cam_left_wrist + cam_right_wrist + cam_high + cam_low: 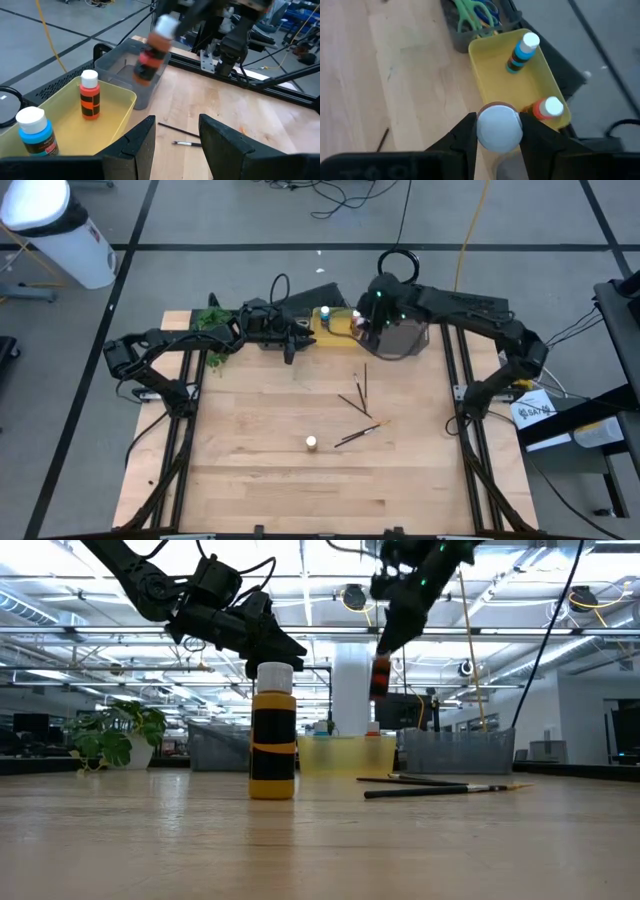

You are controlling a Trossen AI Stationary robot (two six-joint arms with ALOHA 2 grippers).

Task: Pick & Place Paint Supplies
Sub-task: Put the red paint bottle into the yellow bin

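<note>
**Red bottle held over the bins**

The right gripper was clamped on a red paint bottle by its white cap, holding it in the air above the grey bin, beside the yellow bin. In the yellow bin stood a blue bottle and an orange bottle. The left gripper hung near the yellow bin, its fingers apart and holding nothing. A yellow bottle with a dark band stood on the table near the brushes. Two scissors lay in another grey bin. No label writing was readable.
</note>
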